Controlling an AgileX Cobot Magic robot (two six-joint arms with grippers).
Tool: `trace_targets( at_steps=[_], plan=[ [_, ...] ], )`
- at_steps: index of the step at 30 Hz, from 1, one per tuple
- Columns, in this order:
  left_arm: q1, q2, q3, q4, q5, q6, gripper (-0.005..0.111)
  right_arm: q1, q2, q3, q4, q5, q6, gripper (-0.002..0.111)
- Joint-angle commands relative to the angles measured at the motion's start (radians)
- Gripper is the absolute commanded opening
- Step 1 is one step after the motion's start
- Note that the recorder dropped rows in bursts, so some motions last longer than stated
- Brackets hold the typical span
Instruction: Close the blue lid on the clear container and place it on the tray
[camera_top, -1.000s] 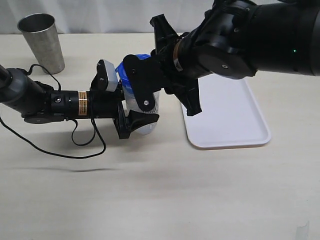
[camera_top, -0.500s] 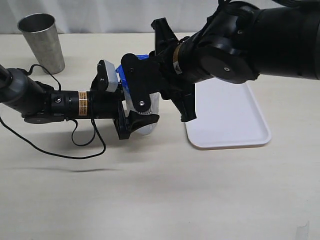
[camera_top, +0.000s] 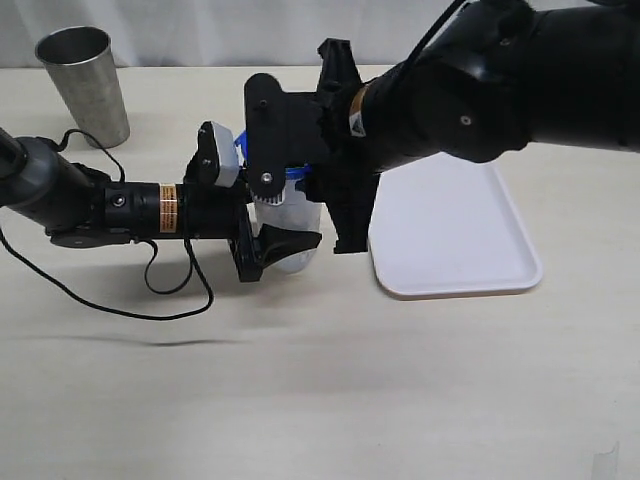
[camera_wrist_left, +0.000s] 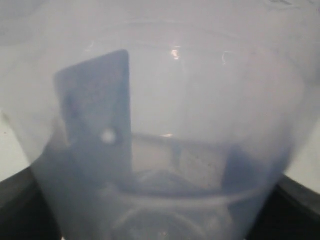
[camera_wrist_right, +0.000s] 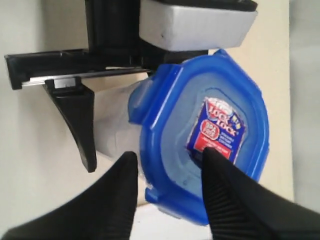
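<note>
1. The left claw (camera_top: 262, 205) is clamped on the clear container (camera_top: 288, 215).
2. The right claw (camera_wrist_right: 167, 156), fingers apart, hangs over the blue lid (camera_wrist_right: 170, 120) on top.
3. Closing step, I think: next press the flaps shut, then go to the tray (camera_top: 470, 250) beside this claw.

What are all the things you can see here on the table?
table: one, beige, under everything.
steel cup: one, grey, far left corner, upright.
tray: one, white, right side.
clear container: one, see-through, middle, between the left tool's fingers.
blue lid: one, blue, on top of the clear container.
cable: one, black, looping beside the left arm.
left tool: one, black with a white pad, gripping the clear container.
right tool: one, black, open over the blue lid.
</note>
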Motion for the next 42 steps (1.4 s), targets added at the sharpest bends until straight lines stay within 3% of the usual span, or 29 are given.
trace_targets(
  at_steps=[1,7,11,13,14,16,19,22,27,32,42],
  plan=[
    [-0.017,0.002,0.003,0.033,-0.048,0.013,0.0,-0.047,-0.043,0.018,0.271,0.097,-0.145,0.038],
    [-0.017,0.002,0.003,0.031,-0.048,0.015,0.0,-0.061,-0.103,0.011,0.533,0.158,-0.238,0.038],
    [-0.017,0.002,0.003,0.031,-0.048,0.152,0.0,-0.061,-0.138,-0.077,0.568,0.248,-0.003,0.038],
    [-0.017,0.002,0.003,0.031,-0.046,0.207,0.0,-0.061,-0.138,-0.16,0.502,0.294,0.176,0.038],
    [-0.017,0.002,0.003,0.031,-0.046,0.232,0.0,-0.061,-0.138,-0.208,0.422,0.304,0.356,0.038],
    [-0.017,0.002,0.003,0.031,-0.046,0.269,0.0,-0.083,-0.132,-0.274,0.341,0.37,0.462,0.038],
    [-0.017,0.002,0.003,0.031,-0.046,0.31,0.0,-0.185,-0.063,-0.37,0.48,0.555,0.451,0.038],
    [-0.017,0.002,0.003,0.04,-0.046,0.344,0.0,-0.294,0.043,-0.402,0.693,0.678,0.313,0.038],
    [-0.017,0.002,0.003,0.04,-0.046,0.349,0.0,-0.28,0.121,-0.402,0.763,0.658,0.151,0.049],
    [-0.017,0.002,0.003,0.038,-0.044,0.349,0.0,-0.28,0.149,-0.4,0.648,0.638,0.175,0.049],
    [-0.017,0.002,0.003,0.04,-0.045,0.345,0.0,-0.28,0.212,-0.4,0.661,0.639,0.156,0.049]
  ],
)
